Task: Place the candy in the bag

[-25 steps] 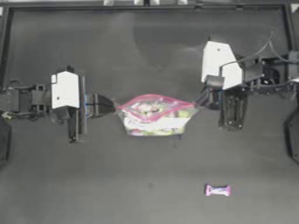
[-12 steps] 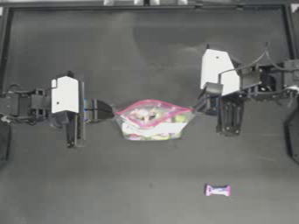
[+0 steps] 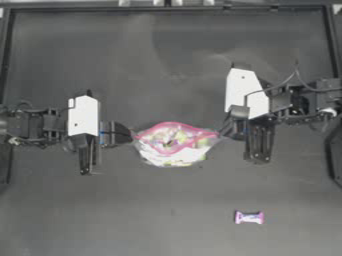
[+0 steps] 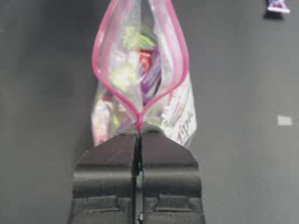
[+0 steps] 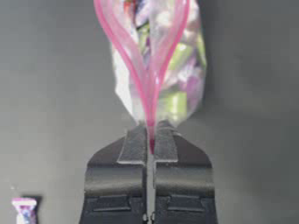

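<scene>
The bag (image 3: 175, 146), a clear pouch with a pink seal strip and yellow, green and white sweets inside, hangs between both grippers at the table's middle. Its mouth gapes open as a pink loop (image 4: 140, 65). My left gripper (image 3: 131, 135) is shut on the bag's left corner (image 4: 139, 127). My right gripper (image 3: 224, 133) is shut on the right corner (image 5: 151, 131). The candy (image 3: 249, 217), a small white sweet with pink ends, lies alone on the table near the front, right of the bag; it also shows as the candy (image 4: 276, 5) and the candy (image 5: 24, 210).
A raised rim (image 3: 167, 9) runs along the table's back edge. A small pale mark (image 4: 284, 120) sits on the dark surface beside the bag.
Both grippers moved slightly inward and toward the front with the bag, whose mouth now gapes wider. The candy has not moved.
</scene>
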Controlling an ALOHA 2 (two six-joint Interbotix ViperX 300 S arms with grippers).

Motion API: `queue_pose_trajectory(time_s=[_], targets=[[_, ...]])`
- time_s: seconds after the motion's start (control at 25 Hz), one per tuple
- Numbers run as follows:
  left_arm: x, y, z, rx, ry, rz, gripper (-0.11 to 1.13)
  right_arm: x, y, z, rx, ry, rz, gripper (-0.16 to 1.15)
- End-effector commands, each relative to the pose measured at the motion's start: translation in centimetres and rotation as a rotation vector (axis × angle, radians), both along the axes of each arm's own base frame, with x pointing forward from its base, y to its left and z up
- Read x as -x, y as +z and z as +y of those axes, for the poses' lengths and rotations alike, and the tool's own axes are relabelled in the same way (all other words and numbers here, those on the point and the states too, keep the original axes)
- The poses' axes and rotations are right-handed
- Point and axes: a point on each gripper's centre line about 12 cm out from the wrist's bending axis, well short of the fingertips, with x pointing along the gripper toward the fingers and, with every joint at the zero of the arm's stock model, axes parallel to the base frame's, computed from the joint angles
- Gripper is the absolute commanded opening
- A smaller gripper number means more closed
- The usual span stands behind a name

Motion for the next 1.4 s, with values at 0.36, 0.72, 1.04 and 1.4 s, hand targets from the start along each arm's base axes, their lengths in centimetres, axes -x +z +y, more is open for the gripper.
queue_pose_trajectory(time_s=[0.36,0.72,1.04,1.4], targets=[[0.1,-0.5,0.0,-0.016,-0.002,-0.057,0.04,-0.6,-0.6,0.1,0.012,0.006,-0.028,0.06],[-0.5,-1.9,0.2,-0.055,-0.015,-0.043,0.04,-1.3,-1.9,0.3,0.010,0.011,-0.014,0.06],[-0.8,-2.8,0.3,-0.074,-0.015,-0.069,0.04,-1.1,-2.8,0.4,0.006,0.007,-0.011,0.06],[-1.0,-4.1,0.7,-0.093,0.002,-0.043,0.04,-1.3,-4.1,0.3,0.009,0.004,-0.004,0.06]])
